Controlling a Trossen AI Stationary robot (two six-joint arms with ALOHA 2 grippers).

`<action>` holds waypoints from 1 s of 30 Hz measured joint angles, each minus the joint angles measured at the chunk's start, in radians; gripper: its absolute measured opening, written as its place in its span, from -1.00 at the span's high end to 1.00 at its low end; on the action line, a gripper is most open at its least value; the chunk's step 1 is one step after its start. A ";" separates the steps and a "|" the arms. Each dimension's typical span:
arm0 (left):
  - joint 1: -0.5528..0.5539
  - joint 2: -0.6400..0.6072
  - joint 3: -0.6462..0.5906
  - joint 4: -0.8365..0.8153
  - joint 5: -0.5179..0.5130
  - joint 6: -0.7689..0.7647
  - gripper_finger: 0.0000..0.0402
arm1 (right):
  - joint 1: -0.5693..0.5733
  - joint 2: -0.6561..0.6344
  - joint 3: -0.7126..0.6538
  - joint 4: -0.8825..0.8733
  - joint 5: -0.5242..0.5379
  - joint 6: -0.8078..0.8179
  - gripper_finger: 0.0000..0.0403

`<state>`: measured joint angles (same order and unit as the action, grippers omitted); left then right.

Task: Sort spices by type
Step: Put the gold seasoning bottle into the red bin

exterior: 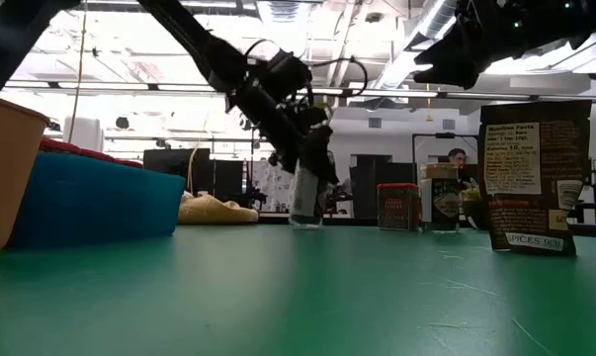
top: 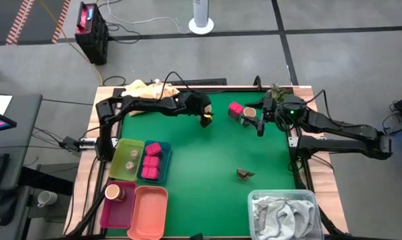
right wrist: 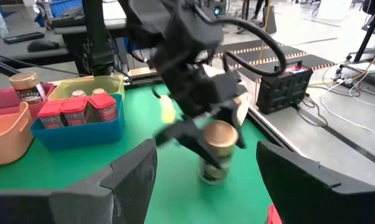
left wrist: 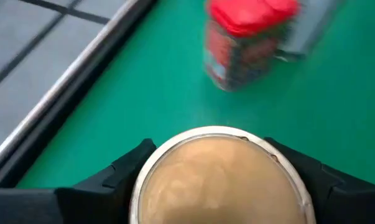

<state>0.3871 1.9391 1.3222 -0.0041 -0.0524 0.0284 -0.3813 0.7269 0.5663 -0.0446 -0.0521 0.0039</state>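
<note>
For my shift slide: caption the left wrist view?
Left gripper straddling a tan-lidded jar on the green table, red-capped packet beyond.

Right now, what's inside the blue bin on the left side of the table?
The blue bin holds red-capped spice packets: three show side by side in the right wrist view, pink-red from above. The bin wall hides their lower halves and anything lying beneath them.

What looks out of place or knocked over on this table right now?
Nothing is spilled or tipped. The one oddity is the brown packet, standing alone mid-table, far from the sorting bins on the table's left side. The tan-lidded jar in the left gripper stands upright.
</note>
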 joint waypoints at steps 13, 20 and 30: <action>-0.398 -0.421 0.009 -0.521 -0.118 -0.071 -0.28 | 0.002 0.000 0.000 0.015 0.000 -0.008 -0.50; -0.730 -0.503 0.008 -0.750 -0.205 -0.411 -0.28 | 0.039 0.000 0.000 0.032 0.000 0.007 -0.50; -1.141 -0.507 0.008 -0.982 -0.239 -1.051 -0.28 | 0.108 0.000 0.000 0.031 -0.001 0.041 -0.50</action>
<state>-0.7541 1.4322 1.3304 -0.9862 -0.2914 -1.0229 -0.2736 0.7269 0.5663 -0.0132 -0.0527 0.0448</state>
